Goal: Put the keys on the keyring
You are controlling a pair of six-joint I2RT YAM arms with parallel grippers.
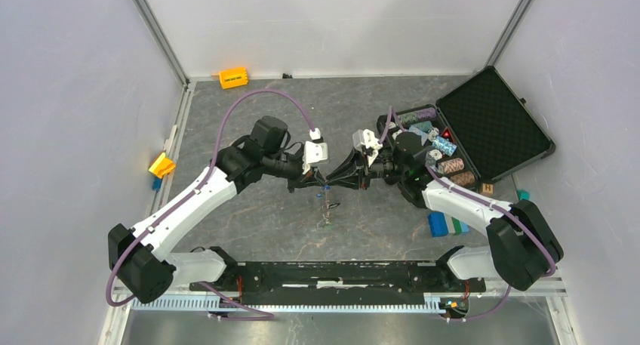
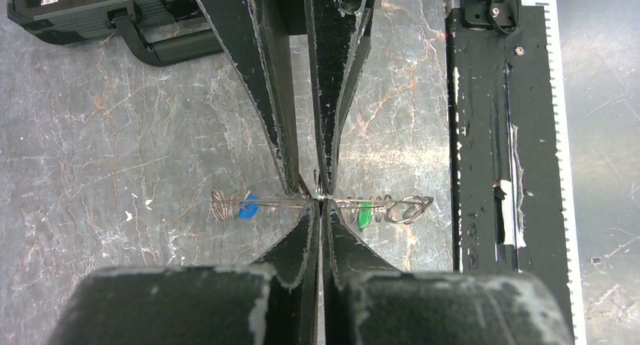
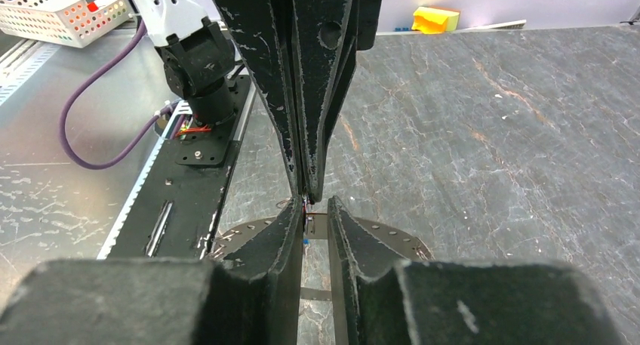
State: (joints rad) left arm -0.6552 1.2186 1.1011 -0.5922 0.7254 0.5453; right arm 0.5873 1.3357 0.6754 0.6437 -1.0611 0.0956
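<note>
Both grippers meet tip to tip at the table's middle. The keyring (image 2: 272, 202) shows edge-on as a thin line in the left wrist view and as a flat grey arc (image 3: 385, 235) in the right wrist view. My left gripper (image 2: 321, 205) is shut on the ring's rim. It also shows in the top view (image 1: 321, 183). My right gripper (image 3: 315, 203) straddles the ring with a narrow gap between its fingers, and a small silver key (image 3: 307, 223) lies against its left finger. A blue-tagged key (image 2: 247, 207) and a green-tagged key (image 2: 364, 213) sit along the ring. A black-tagged key (image 1: 333, 205) shows below the grippers.
An open black case (image 1: 490, 126) with striped chips (image 1: 445, 145) lies at the right. An orange block (image 1: 233, 77) sits at the back, a yellow one (image 1: 161, 164) at the left. Blue and green blocks (image 1: 445, 224) lie by the right arm. The black base rail (image 1: 340, 273) runs along the front.
</note>
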